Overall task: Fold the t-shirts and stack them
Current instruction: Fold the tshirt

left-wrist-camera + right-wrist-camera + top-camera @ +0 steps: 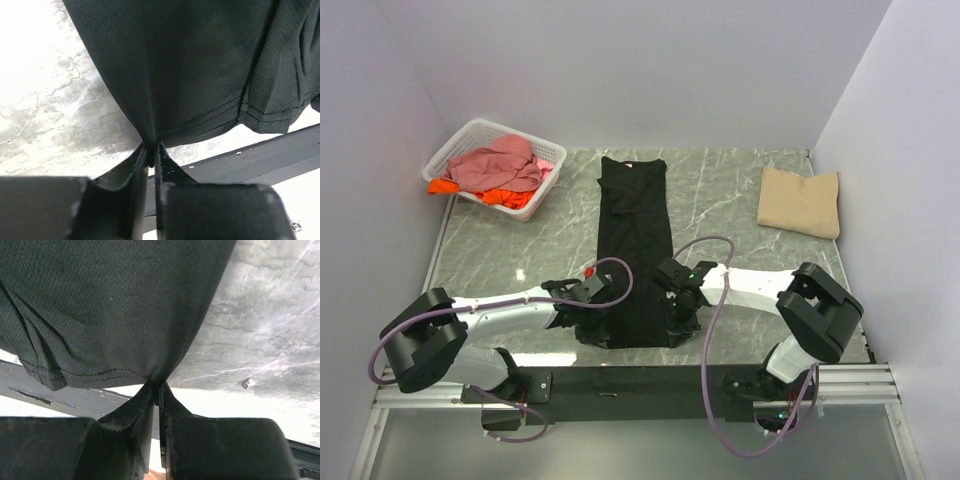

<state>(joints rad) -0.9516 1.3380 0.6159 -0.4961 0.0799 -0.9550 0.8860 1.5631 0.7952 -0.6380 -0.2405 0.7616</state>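
We see a grey marbled table point(740, 190) carrying everything; at its far left corner stands a white lattice basket point(470, 135), and in it a crumpled pink t-shirt point(502, 165) lies on top of an orange t-shirt point(510, 197), which shows beneath it and at the basket's left end. Down the middle of the table runs the black t-shirt point(635, 240), folded lengthwise into a long narrow strip, its collar at the far end and its hem at the near edge by the arms. A tan t-shirt point(800, 200) lies folded flat at the far right, well apart from the black one. The left claw point(151, 146) is at the hem's near left corner, fingers pressed together on a pinch of the black cloth, which draws into a peak at the tips; the right claw point(156, 386) is clamped the same way on the near right corner. In the overhead view both claws sit either side of the strip's near end.
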